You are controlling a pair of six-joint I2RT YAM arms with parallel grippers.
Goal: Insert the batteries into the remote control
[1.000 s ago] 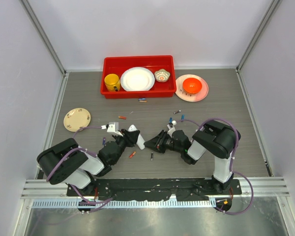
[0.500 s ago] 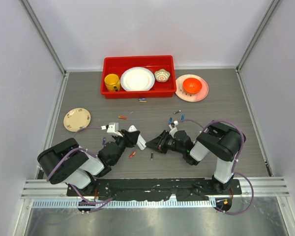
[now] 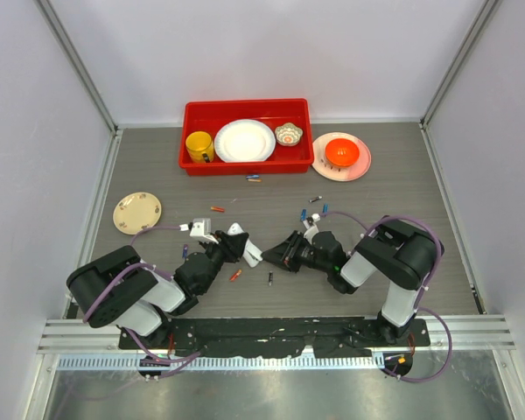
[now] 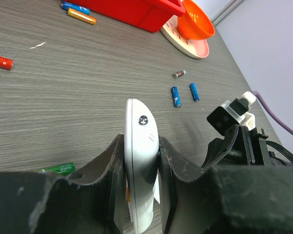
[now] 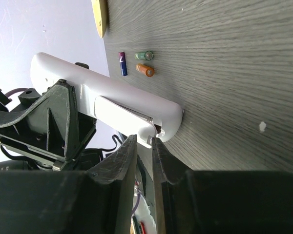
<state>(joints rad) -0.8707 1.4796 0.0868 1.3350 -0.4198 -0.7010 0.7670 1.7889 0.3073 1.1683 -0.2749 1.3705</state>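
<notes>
The left jaws clamp the remote control [image 5: 136, 100] edge-up near the desk [image 4: 88, 87]; the right jaws stand almost together at its end, whether holding anything I cannot tell; a push there may twist it loose.

White remote control [image 4: 140, 165]; red bin [image 3: 245, 166] w/ yellow mug [image 3: 199, 145]; orange bowl [image 3: 341, 153]; blue batteries [image 4: 176, 96].

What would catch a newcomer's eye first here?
The white remote control clamped on edge in the left end effector at the table centre, the right end effector close to its end. Behind, a red bin of crockery, and batteries scattered across the grey table.
</notes>
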